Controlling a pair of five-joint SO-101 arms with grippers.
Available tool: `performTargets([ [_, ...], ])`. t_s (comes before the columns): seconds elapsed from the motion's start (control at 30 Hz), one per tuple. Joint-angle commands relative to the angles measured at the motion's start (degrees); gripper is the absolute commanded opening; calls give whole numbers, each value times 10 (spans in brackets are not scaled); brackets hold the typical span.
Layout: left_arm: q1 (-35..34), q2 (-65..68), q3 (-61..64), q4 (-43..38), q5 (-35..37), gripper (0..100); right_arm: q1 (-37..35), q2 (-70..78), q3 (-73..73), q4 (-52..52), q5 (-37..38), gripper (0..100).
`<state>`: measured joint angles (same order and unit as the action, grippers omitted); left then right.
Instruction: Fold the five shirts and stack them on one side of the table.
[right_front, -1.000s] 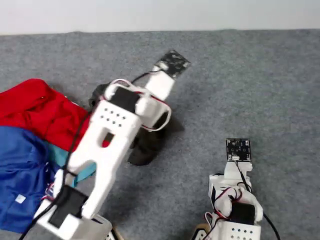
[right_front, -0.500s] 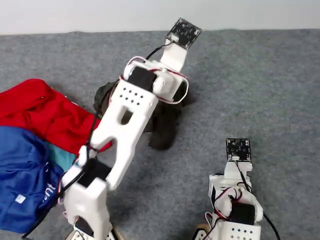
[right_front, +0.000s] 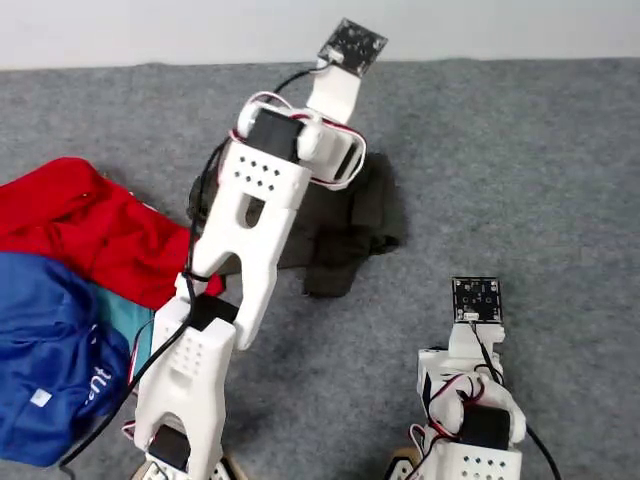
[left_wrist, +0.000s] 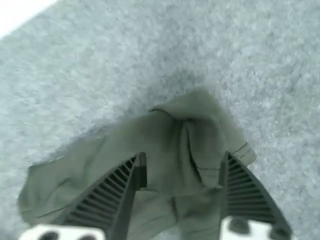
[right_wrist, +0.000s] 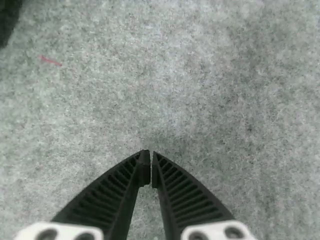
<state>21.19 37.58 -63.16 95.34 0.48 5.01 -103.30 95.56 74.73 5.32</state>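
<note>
A dark olive shirt (right_front: 350, 225) lies crumpled on the grey carpet at the middle of the table. My left arm (right_front: 262, 195) stretches over its left part. In the left wrist view my left gripper (left_wrist: 182, 162) is open above the shirt (left_wrist: 165, 145), one finger (left_wrist: 131, 175) on each side of a raised fold. A red shirt (right_front: 85, 225), a blue shirt (right_front: 40, 355) and a teal shirt (right_front: 140, 330) are heaped at the left edge. My right gripper (right_wrist: 151, 161) is shut over bare carpet, on the right arm (right_front: 472, 405) at the front right.
The grey carpet (right_front: 520, 170) is open to the right of and behind the olive shirt. A pale wall (right_front: 200, 30) borders the far edge. A small red thread (right_wrist: 50, 61) lies on the carpet in front of my right gripper.
My left arm has swung farther back and to the right over the olive shirt. The shirt has shifted right and now lies spread wider. The right arm has kept still.
</note>
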Motion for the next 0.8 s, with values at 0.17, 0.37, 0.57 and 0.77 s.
performTargets([
  [0.17,-84,-48,-91,53,-9,243,-4,-4,9,1,6,26],
  [0.37,-153,-159,131,53,-81,242,-4,-4,9,1,6,26],
  [0.57,-180,-297,401,51,-164,240,-4,-4,9,1,6,26],
  [0.77,-217,-333,546,17,-185,182,-4,-4,9,1,6,26],
])
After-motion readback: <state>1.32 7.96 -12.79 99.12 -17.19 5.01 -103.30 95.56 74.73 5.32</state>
